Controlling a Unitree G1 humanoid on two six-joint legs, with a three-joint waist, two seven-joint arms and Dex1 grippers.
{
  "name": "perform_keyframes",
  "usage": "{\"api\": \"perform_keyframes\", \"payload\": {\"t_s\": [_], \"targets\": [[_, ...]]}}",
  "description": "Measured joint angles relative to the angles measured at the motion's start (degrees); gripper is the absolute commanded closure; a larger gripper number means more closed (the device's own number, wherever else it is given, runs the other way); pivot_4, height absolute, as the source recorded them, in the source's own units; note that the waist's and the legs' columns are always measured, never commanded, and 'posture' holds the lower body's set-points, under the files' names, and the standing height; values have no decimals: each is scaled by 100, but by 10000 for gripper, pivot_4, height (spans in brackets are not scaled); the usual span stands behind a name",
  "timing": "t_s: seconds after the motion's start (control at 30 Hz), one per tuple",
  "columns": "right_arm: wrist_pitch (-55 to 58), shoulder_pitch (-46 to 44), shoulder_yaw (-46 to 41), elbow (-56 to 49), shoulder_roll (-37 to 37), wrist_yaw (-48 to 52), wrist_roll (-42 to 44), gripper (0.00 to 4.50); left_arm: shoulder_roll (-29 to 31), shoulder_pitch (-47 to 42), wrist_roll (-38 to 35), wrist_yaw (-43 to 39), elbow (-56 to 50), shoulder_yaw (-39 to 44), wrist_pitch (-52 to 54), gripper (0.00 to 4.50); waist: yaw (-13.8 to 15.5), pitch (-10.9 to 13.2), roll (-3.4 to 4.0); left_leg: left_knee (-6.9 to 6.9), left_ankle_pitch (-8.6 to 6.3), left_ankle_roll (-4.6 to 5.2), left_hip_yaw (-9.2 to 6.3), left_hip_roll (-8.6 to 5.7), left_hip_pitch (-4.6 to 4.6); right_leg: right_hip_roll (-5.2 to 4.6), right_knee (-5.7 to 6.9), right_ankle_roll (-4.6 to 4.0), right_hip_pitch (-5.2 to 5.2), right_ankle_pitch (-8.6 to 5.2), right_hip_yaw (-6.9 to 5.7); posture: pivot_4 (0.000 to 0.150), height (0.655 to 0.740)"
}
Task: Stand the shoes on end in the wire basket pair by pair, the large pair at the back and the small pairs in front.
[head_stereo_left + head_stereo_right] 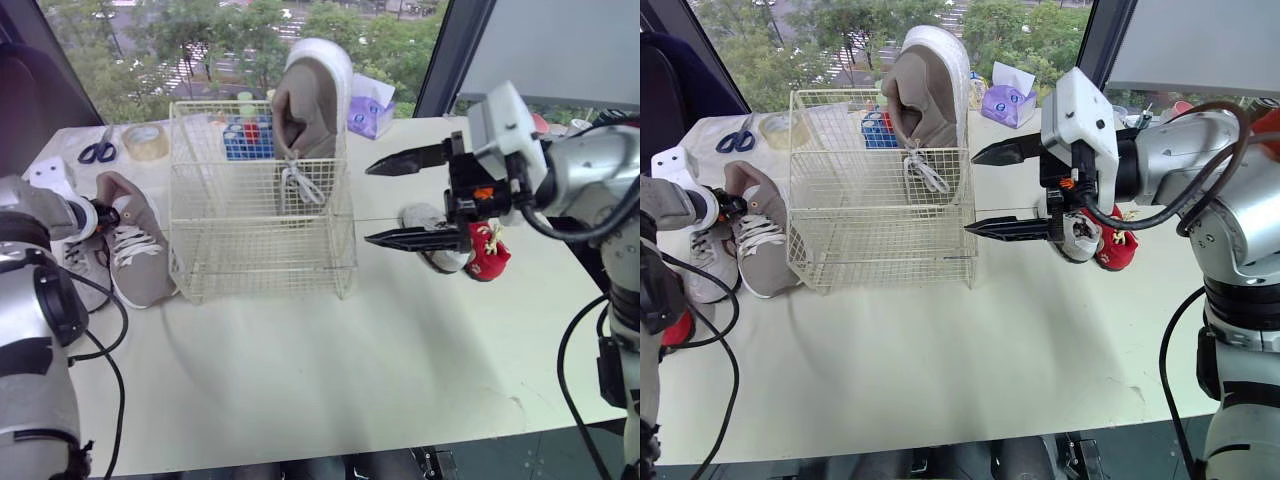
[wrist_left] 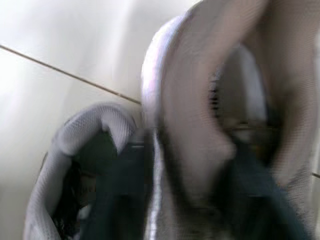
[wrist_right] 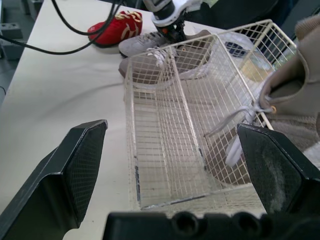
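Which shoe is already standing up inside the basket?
The big brown shoe with the white sole: it stands on end in the wire basket. The other brown shoe, the red shoes and the grey shoes lie on the table.

Spread fingers (image 3: 75, 170) frame the wire basket (image 3: 165, 150), a tan shoe (image 3: 295, 100) upright inside.

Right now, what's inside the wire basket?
One large taupe shoe stands on end in the back right corner of the wire basket, heel up above the rim, laces dangling. No other shoe inside. Its toe, behind the mesh, is hard to make out.
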Motion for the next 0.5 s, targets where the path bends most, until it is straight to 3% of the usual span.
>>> {"api": "perform_keyframes", "payload": {"t_s": [0.07, 0.43, 0.5], "targets": [[-36, 0, 49, 45, 17, 3, -13, 0, -7, -2, -2, 156, -19, 31, -43, 542, -5, -1, -2, 0, 0, 0, 0, -1, 0, -1, 0, 0, 0, 0, 0, 1500, 7400], [-12, 0, 49, 139, 74, -227, 36, 0, -210, 24, 109, 112, 38, 126, -329, 542, 13, -3, -5, 4, 5, -9, -2, -4, 0, -3, 1, 0, 3, 0, -1, 1500, 7400], [38, 0, 46, 89, 77, -307, 74, 0, -271, 105, 149, 87, 47, 128, -488, 5701, 13, -5, -5, 4, 5, -8, -2, -5, 3, -5, 2, 0, 7, 0, -1, 1500, 7400]]}}
